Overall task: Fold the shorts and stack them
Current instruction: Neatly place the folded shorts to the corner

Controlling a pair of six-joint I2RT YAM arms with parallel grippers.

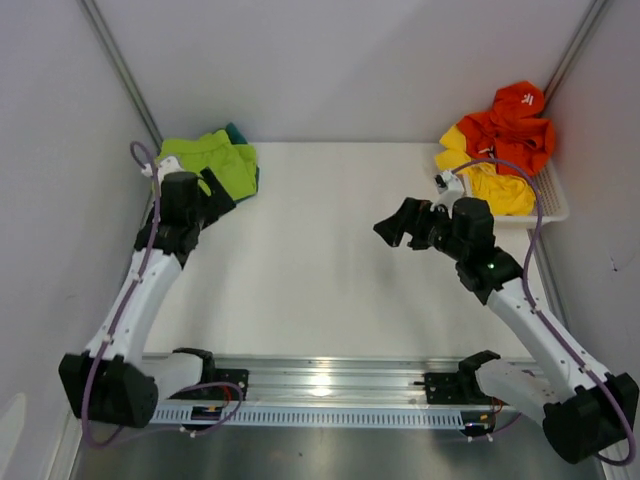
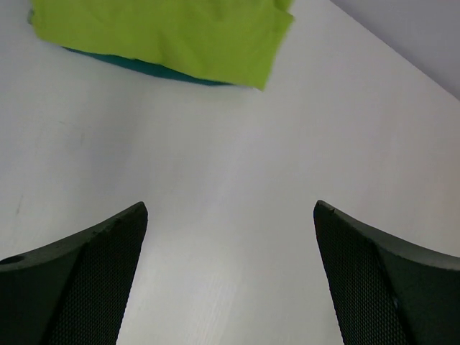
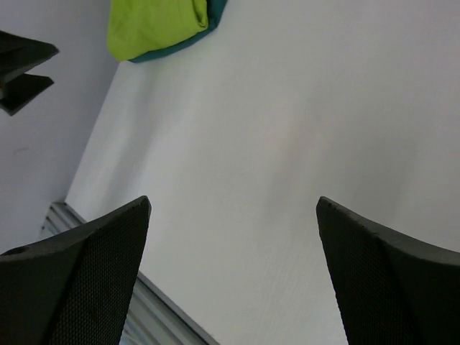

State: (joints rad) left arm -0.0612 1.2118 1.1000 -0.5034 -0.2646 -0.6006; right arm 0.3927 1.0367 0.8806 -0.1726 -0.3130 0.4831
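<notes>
I see left hand (image 2: 230, 208) spread wide, empty | right hand (image 3: 233, 201) likewise | lime shorts (image 1: 210, 158) lying on teal shorts (image 2: 151, 67), far-left surface (image 1: 320, 270).

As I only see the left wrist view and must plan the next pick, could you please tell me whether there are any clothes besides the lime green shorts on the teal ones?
Observer: Yes, a white basket at the far right corner of the table holds orange clothes and yellow clothes.
Operator: Is the right claw holding any?
Observer: No, it is open and empty, over bare table left of the basket.
Operator: Where do the lime green shorts sit?
Observer: In the table's far left corner.
</notes>
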